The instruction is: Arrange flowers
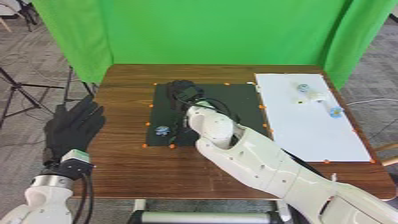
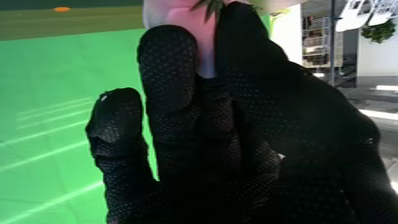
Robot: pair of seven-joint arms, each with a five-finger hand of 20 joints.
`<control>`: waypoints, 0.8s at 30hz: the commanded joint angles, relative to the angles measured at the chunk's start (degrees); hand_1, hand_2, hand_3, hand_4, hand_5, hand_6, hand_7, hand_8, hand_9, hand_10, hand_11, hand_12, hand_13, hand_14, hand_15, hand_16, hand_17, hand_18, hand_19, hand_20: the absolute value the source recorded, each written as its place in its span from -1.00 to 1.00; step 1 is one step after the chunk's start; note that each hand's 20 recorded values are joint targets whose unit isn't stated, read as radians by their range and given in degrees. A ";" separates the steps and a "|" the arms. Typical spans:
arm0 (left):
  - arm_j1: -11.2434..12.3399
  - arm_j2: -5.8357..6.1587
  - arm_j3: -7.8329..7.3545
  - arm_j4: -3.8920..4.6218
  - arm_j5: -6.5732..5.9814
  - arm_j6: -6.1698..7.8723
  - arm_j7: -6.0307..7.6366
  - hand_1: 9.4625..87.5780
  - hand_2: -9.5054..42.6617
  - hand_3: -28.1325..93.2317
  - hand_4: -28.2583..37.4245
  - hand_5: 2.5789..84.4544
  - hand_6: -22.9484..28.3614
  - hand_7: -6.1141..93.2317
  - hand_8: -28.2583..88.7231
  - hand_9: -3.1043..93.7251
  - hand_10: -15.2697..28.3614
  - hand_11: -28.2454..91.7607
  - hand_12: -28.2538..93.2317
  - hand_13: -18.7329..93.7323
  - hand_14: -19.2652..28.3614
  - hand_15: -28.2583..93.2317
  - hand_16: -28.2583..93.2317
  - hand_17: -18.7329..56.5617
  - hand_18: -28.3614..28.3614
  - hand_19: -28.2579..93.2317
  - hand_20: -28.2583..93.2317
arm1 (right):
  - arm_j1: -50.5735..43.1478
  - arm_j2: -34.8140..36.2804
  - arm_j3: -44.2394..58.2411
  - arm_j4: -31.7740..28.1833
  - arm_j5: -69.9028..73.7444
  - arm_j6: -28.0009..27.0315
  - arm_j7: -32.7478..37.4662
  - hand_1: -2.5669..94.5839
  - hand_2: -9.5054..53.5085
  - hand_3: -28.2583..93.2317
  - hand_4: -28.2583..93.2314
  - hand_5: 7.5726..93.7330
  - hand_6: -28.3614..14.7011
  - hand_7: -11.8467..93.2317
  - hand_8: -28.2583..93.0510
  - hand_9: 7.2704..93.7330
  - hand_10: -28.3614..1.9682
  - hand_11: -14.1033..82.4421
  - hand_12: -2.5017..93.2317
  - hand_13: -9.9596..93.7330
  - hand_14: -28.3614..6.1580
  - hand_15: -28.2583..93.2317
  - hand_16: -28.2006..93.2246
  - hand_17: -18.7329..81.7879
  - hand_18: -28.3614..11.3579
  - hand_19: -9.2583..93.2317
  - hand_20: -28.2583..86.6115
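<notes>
Green curtain (image 1: 213,35) behind, pink-and-white piece (image 2: 188,22) pinched between thumb and fingers of the right robot hand (image 1: 183,91).

Pinches with the right hand (image 1: 184,90), between thumb and fingers; holds the left hand (image 1: 71,127) leftward of it, higher up, with straight fingers.

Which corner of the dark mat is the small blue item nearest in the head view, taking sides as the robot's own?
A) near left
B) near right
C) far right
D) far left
A: the small blue item lies on the dark mat close to its left side and toward the edge nearer the robot, while the right hand is at the mat's far side.
</notes>
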 commanded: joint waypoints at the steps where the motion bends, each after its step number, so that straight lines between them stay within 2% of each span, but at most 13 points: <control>1: -0.93 0.09 0.37 0.40 -0.27 -1.34 -0.62 -0.54 -0.17 0.56 -1.00 -0.22 0.18 -0.62 -0.69 -0.36 0.31 -0.23 -0.40 -0.33 0.31 -0.10 -0.71 -0.65 0.36 -0.11 -0.44 | -0.23 -0.59 0.88 -0.09 -0.29 -3.48 0.22 0.32 -1.00 0.64 -1.00 0.40 0.34 -0.04 -0.57 0.71 0.35 -0.45 -0.02 0.54 0.42 0.16 0.19 0.16 -0.50 0.85 0.17; 6: -1.26 0.09 0.38 0.48 -0.26 -1.30 -0.66 -0.54 -0.17 0.56 -1.00 -0.21 0.18 -0.63 -0.68 -0.36 0.31 -0.24 -0.41 -0.33 0.31 -0.10 -0.71 -0.64 0.35 -0.12 -0.44 | -0.55 -0.69 0.80 0.42 -0.80 -2.68 1.11 0.31 -1.00 0.65 -1.00 0.35 0.31 -0.05 -0.59 0.67 0.31 -0.48 -0.05 0.52 0.41 0.13 0.18 0.16 -0.50 0.84 0.16; 9: -1.14 0.20 0.41 0.53 -1.38 -1.87 -0.19 -0.54 -0.17 0.56 -1.00 -0.20 0.18 -0.63 -0.68 -0.36 0.31 -0.24 -0.41 -0.33 0.31 -0.11 -0.71 -0.63 0.34 -0.12 -0.44 | -0.45 -0.48 0.52 0.42 -1.08 -3.08 1.71 0.30 -1.00 0.65 -1.00 0.34 0.31 -0.05 -0.60 0.65 0.31 -0.48 -0.06 0.51 0.40 0.13 0.17 0.16 -0.51 0.84 0.15; 10: -1.09 0.22 0.46 0.46 -1.31 -1.69 -0.12 -0.54 -0.17 0.56 -1.00 -0.20 0.18 -0.64 -0.68 -0.36 0.31 -0.24 -0.41 -0.33 0.31 -0.11 -0.71 -0.63 0.34 -0.12 -0.44 | -0.55 -0.57 0.76 0.44 -0.91 -3.35 1.73 0.29 -1.00 0.65 -1.00 0.33 0.30 -0.05 -0.60 0.65 0.30 -0.48 -0.07 0.50 0.39 0.12 0.17 0.15 -0.51 0.84 0.15; 11: -1.30 0.04 0.47 0.55 -0.90 -1.66 -0.80 -0.54 -0.17 0.56 -1.00 -0.20 0.18 -0.64 -0.68 -0.36 0.31 -0.24 -0.41 -0.33 0.31 -0.11 -0.71 -0.63 0.34 -0.12 -0.44 | -0.82 -0.47 1.11 0.24 -0.72 -3.90 1.96 0.29 -1.00 0.65 -1.00 0.33 0.29 -0.05 -0.60 0.63 0.29 -0.49 -0.09 0.49 0.38 0.12 0.16 0.15 -0.52 0.84 0.15; 12: -1.03 0.07 0.39 0.37 -1.07 -1.50 -0.47 -0.54 -0.16 0.56 -1.00 -0.20 0.18 -0.64 -0.68 -0.36 0.31 -0.24 -0.41 -0.33 0.31 -0.11 -0.71 -0.63 0.34 -0.12 -0.44 | -0.81 -0.58 1.33 0.22 -0.95 -4.19 1.81 0.28 -1.00 0.65 -1.00 0.32 0.29 -0.06 -0.61 0.61 0.27 -0.51 -0.11 0.48 0.36 0.11 0.15 0.15 -0.52 0.84 0.14; 14: -0.88 -0.32 0.16 0.38 -0.93 -1.71 -1.19 -0.53 -0.16 0.56 -1.00 -0.20 0.18 -0.64 -0.68 -0.36 0.31 -0.24 -0.42 -0.34 0.31 -0.11 -0.71 -0.63 0.33 -0.12 -0.44 | -1.36 -0.40 1.57 0.01 -1.08 -4.06 1.80 0.26 -1.00 0.66 -1.00 0.29 0.27 -0.07 -0.63 0.57 0.24 -0.53 -0.20 0.45 0.36 0.10 0.13 0.15 -0.52 0.84 0.13; 17: -0.56 -0.65 -0.24 0.26 -0.74 -1.67 -1.60 -0.54 -0.17 0.56 -1.00 -0.20 0.18 -0.63 -0.68 -0.36 0.31 -0.24 -0.42 -0.34 0.31 -0.11 -0.71 -0.63 0.34 -0.12 -0.44 | -1.80 -0.17 1.71 -0.53 -1.07 -4.49 2.14 0.23 -1.00 0.66 -1.00 0.27 0.26 -0.11 -0.63 0.46 0.16 -0.42 -0.36 0.44 0.34 0.11 0.12 0.14 -0.53 0.84 0.11; 19: -0.45 -0.45 -0.30 0.26 -0.81 -1.67 -1.57 -0.54 -0.17 0.56 -1.00 -0.20 0.18 -0.63 -0.68 -0.37 0.31 -0.24 -0.41 -0.34 0.31 -0.10 -0.71 -0.64 0.34 -0.12 -0.44 | -1.96 0.11 1.70 -1.15 -0.91 -5.23 2.90 0.22 -1.00 0.65 -1.00 0.27 0.26 -0.15 -0.62 0.41 0.10 -0.36 -0.45 0.43 0.34 0.11 0.11 0.14 -0.54 0.84 0.11; 24: -0.34 -1.05 -0.30 0.38 -0.63 -1.80 -2.36 -0.54 -0.17 0.56 -1.00 -0.20 0.18 -0.63 -0.67 -0.37 0.31 -0.24 -0.41 -0.34 0.31 -0.10 -0.70 -0.64 0.35 -0.11 -0.44 | -2.67 0.30 2.44 -2.21 0.67 -6.72 3.83 0.14 -1.00 0.69 -1.00 0.26 0.27 -0.21 -0.65 0.34 0.04 -0.32 -0.57 0.43 0.28 0.14 0.09 0.14 -0.56 0.85 0.10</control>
